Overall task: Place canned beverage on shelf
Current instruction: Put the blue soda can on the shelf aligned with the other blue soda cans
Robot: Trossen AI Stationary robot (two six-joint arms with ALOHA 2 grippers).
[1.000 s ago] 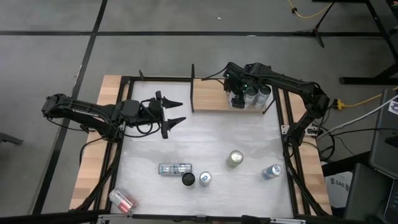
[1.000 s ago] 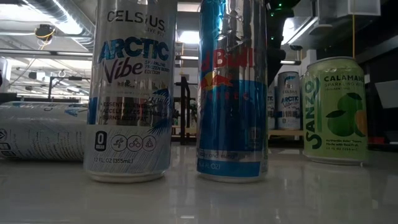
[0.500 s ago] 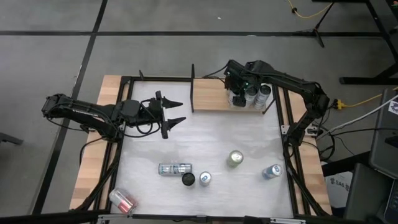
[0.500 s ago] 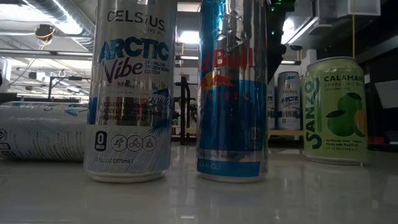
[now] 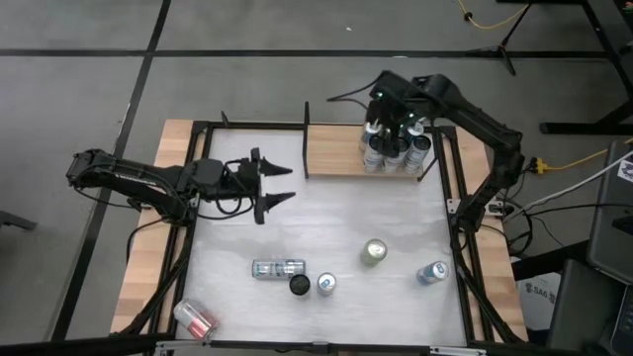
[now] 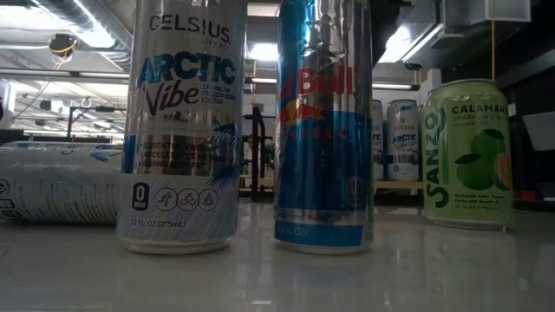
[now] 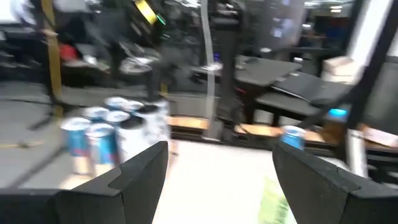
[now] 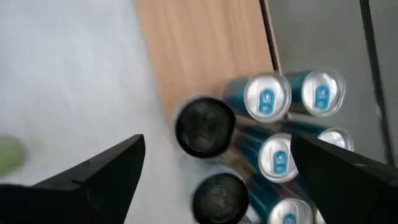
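The shelf [image 5: 336, 150] is a light wooden board at the table's far edge. Several cans [image 5: 396, 150] stand upright in a cluster on its right end; from above they show black tops [image 8: 204, 126] and silver tops [image 8: 267, 98]. My right gripper [image 8: 217, 142] hangs open above this cluster [image 5: 391, 111], pointing steeply down and touching none of the cans. My left gripper [image 5: 278, 183] is held open and level over the table's left half, with nothing between its fingers [image 7: 219, 149].
Loose cans stand on the near half of the table: a green one [image 5: 374, 252], a blue one [image 5: 431, 272], a silver-topped one [image 5: 325, 284] and a black-topped one [image 5: 299, 286]. Another lies on its side [image 5: 278, 268]. A red can [image 5: 195, 318] lies in the near-left corner of the white table top.
My right gripper has risen straight up from the cluster of cans on the shelf and shifted slightly toward the far edge. The cans stay standing where they were. In the low view the gripper has left the picture upward.
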